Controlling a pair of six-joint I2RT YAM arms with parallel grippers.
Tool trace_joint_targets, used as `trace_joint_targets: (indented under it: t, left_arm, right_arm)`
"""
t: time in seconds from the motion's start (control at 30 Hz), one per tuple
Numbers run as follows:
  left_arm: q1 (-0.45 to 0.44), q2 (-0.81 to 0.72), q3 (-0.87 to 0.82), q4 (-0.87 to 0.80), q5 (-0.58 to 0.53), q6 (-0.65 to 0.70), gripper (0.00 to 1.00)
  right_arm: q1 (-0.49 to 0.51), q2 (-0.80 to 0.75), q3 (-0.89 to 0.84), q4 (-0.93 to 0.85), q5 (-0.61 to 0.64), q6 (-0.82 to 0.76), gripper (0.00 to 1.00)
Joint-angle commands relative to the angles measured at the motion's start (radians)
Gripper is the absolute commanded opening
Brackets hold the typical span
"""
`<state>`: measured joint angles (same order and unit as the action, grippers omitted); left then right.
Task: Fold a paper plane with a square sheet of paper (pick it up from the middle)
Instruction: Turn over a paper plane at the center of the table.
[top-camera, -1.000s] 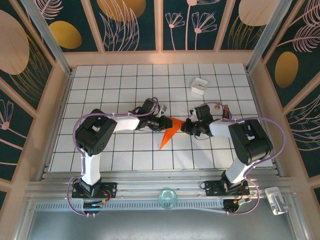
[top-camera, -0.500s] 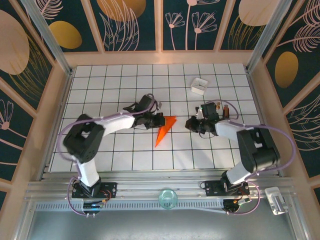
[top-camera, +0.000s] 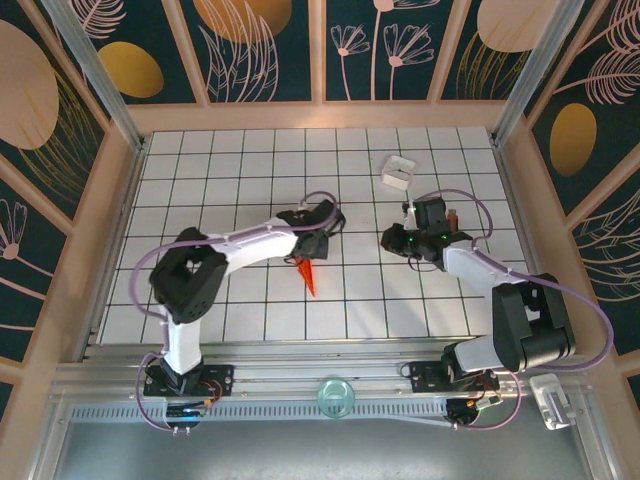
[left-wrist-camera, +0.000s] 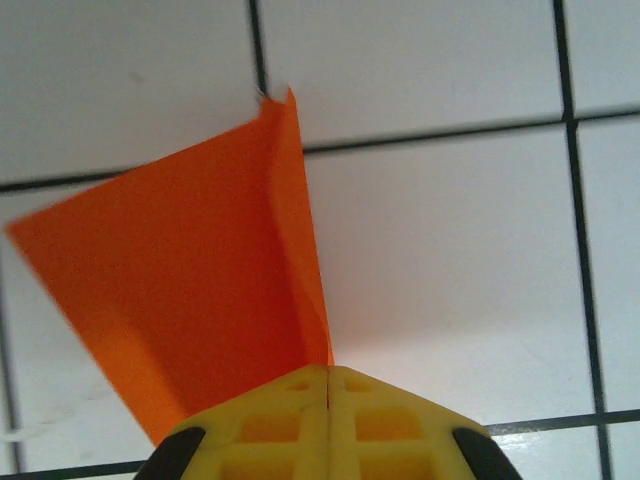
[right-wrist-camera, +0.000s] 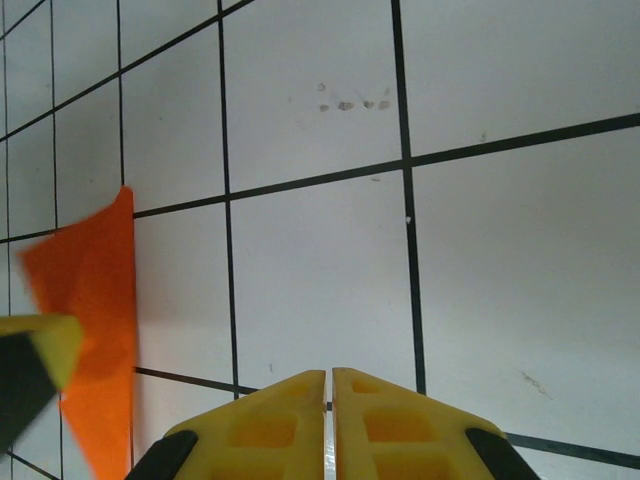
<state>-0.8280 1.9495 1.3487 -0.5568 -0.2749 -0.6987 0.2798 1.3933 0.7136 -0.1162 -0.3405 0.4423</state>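
White tabletop (top-camera: 250, 180) with a black grid, and a little white box (top-camera: 397, 172) sitting near its far-right corner.

A: What can you count here?
B: One orange paper (top-camera: 306, 272). One small white box (top-camera: 397, 172).
A: Only one of each?
B: Yes, one and one.
A: Anything big?
B: Two robot arms, a left arm (top-camera: 240, 243) and a right arm (top-camera: 478, 265).
A: And grippers?
B: Two: left gripper (left-wrist-camera: 328, 372), right gripper (right-wrist-camera: 328, 375).
A: More?
B: One round clear thing (top-camera: 336, 396).
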Motion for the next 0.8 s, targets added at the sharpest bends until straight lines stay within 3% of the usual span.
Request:
trace_joint_targets:
  t: [0.0,0.2,0.4,0.57,0.77]
  left_arm:
    - [-0.034,0.04,0.072,-0.05,-0.016,-0.068,0.18]
    - [-0.06,0.008,0.056,0.081,0.146,-0.113,0.35]
    - [-0.046,-0.132,0.0,0.094,0.111,-0.078,0.46]
    - [0.006,-0.32,-0.124,0.166,0.156,-0.05,0.53]
    - [0.129,-0.511,-0.39,0.329,0.366,-0.066,0.61]
  right_arm:
    - [-0.014,-0.012,0.005,-0.032,0.015,-0.023,0.1]
    - [-0.015,-0.019,-0.059,0.028,-0.023,0.028,0.14]
    - [0.066,-0.04,-0.109,0.153,-0.064,0.132,0.22]
    - [0.194,-0.002,-0.125,0.287,-0.101,0.241,0.27]
    - [0.304,0.096,-0.127,0.417,-0.104,0.357,0.3]
